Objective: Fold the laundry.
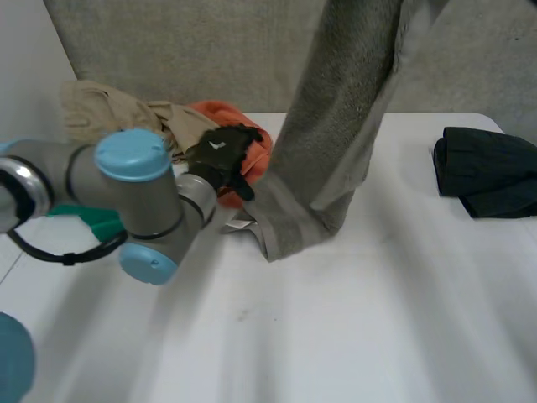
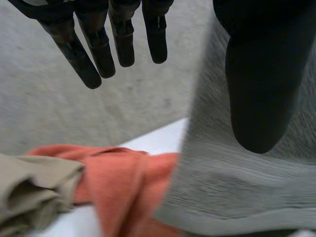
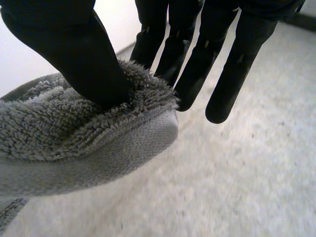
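Centrally, grey towel [image 1: 336, 126] hangs from upper frame, lower end touching white table [image 1: 377, 319]. Right hand [image 3: 74, 44] pinches towel edge, thumb against fingers. Left hand [image 1: 220, 155], fingers straight, empty, beside towel, centre-left.

Right hand [image 3: 74, 54] pinches towel [image 3: 79, 148] (left hand [image 2: 254, 74] splayed).

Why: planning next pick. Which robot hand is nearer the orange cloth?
Left. The left robot hand sits beside the orange cloth; the right robot hand pinches the grey towel above.
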Robot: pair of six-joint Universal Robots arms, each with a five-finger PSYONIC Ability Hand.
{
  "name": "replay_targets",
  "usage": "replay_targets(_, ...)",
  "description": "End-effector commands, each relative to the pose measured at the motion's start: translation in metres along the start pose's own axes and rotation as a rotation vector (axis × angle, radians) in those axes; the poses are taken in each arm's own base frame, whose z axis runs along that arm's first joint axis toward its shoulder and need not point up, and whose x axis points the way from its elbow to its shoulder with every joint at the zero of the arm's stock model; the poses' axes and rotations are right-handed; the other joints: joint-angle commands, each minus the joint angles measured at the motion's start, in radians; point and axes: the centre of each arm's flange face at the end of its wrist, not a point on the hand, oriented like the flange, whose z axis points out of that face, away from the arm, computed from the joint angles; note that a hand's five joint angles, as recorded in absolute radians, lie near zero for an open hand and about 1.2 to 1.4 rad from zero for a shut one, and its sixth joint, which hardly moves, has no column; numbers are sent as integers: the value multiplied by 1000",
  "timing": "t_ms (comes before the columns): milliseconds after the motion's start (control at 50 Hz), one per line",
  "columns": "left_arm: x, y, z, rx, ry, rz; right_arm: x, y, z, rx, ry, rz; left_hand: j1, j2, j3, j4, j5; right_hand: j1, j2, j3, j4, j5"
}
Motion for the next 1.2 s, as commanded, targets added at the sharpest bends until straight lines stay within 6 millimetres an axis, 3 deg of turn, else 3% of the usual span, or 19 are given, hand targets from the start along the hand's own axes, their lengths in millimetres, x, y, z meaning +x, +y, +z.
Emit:
replay_targets(20,42,24,-5,-87,93,-56,2,-42,-2,60,-5,67,171,182,175,180,195,282,222,202,196,243)
replay_targets(100,55,33,-10,-105,99,-68,5,-50,-1,71,9,84,652,663,656,661,677,282,222,202,196,243)
replay_targets(120,55,33,-10,-106,85,-73,8,-49,0,66,18,81,967,978,971,977,992,282,222,202,196,243)
replay_targets(140,54,32,-11,-110,74,-72,9,-48,0,60,22,79,1034,1045,1038,1043,1059,282,222,202,196,243)
replay_targets(240,14,-6,-22,-67,-116,-71,32,-2,0,-65,78,35,1035,1046,1038,1044,1059,282,222,202,196,243)
replay_targets(320,-29,-66,-49,44,-222,-46,48,44,-8,-211,107,12,1035,1046,1038,1044,1059,282,222,202,196,243)
replay_targets(400,-48,-117,-79,163,-187,18,54,90,-26,-396,100,6,1035,1046,1038,1044,1059,282,222,202,196,243)
replay_targets(480,-56,-140,-101,208,-105,113,46,134,-53,-592,52,10,1035,1046,1038,1044,1059,282,222,202,196,243)
replay_targets(580,-71,-128,-101,124,-97,158,22,176,-85,-769,-46,-6,1035,1046,1038,1044,1059,282,222,202,196,243)
replay_targets(700,-87,-68,-70,-127,-121,213,-10,231,-109,-904,-161,-51,1035,1046,1038,1044,1059,282,222,202,196,243)
replay_targets(780,-89,-35,-41,-229,-132,293,-18,260,-108,-924,-160,-87,1035,1046,1038,1044,1059,282,222,202,196,243)
replay_targets(860,-90,-29,-8,-201,-156,357,-15,282,-85,-838,-82,-147,1035,1046,1038,1044,1059,282,222,202,196,243)
replay_targets(920,-86,-53,9,-90,-182,378,-7,283,-60,-726,3,-192,1035,1046,1038,1044,1059,282,222,202,196,243)
replay_targets(940,-85,-76,18,20,-206,386,2,277,-39,-622,71,-220,1035,1046,1038,1044,1059,282,222,202,196,243)
replay_targets(1000,-85,-122,27,239,-252,399,16,261,-12,-464,168,-246,1035,1046,1038,1044,1059,282,222,202,196,243)
replay_targets(1020,-88,-149,29,380,-284,399,26,246,5,-349,231,-259,1035,1046,1038,1044,1059,282,222,202,196,243)
replay_targets(1100,-87,-203,17,683,-323,370,46,205,30,-105,349,-260,1035,1046,1038,1044,1059,282,222,202,196,243)
replay_targets(1160,-86,-201,13,723,-322,344,42,196,31,-73,346,-242,1035,1046,1038,1044,1059,282,222,202,196,243)
replay_targets(1200,-85,-180,11,665,-305,321,35,198,22,-120,310,-224,1035,1046,1038,1044,1059,282,222,202,196,243)
